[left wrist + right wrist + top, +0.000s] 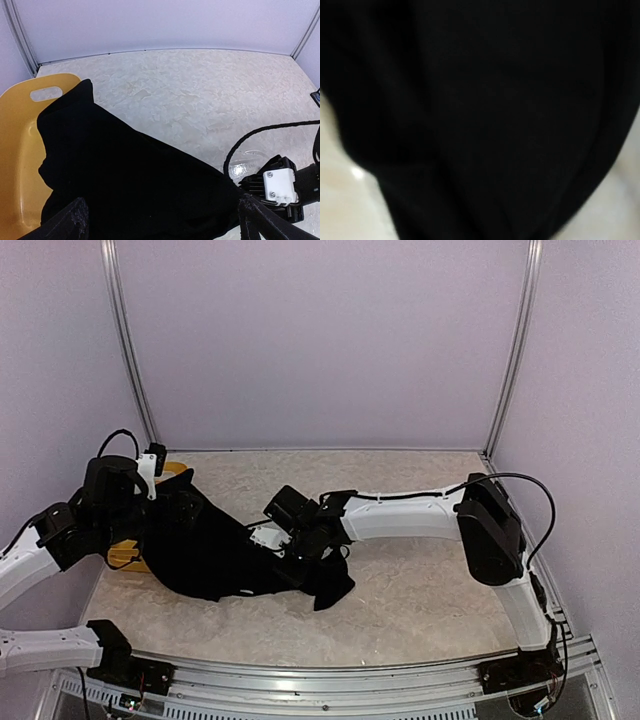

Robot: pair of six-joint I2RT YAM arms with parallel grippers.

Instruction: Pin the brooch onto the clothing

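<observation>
On the pale mottled table (420, 590), the large black T-shirt of soft fabric (205, 550) lies bunched in a long heap. It runs from the left edge towards the middle, with its upper end draped over the rim of a yellow plastic tray with a handle slot (20, 150) at that left edge. The left end effector (165, 217) hovers above the heap near the tray, spread wide and gripping nothing. The right end effector (305, 545) is pressed together at the shirt's right-hand end, near the middle of the table. Its wrist view is filled with black cloth, so whether a fold is caught between the fingers cannot be told. The main risk is that the crumpled fabric offers no flat, taut patch. A pull from the right could drag the whole shirt, or tip the tray with it, instead of spreading it. A thin pinch may also slip free. The brooch shows partly, in its dark case at the right edge of the left wrist view, and it may be flung or lost when the cloth shifts.
</observation>
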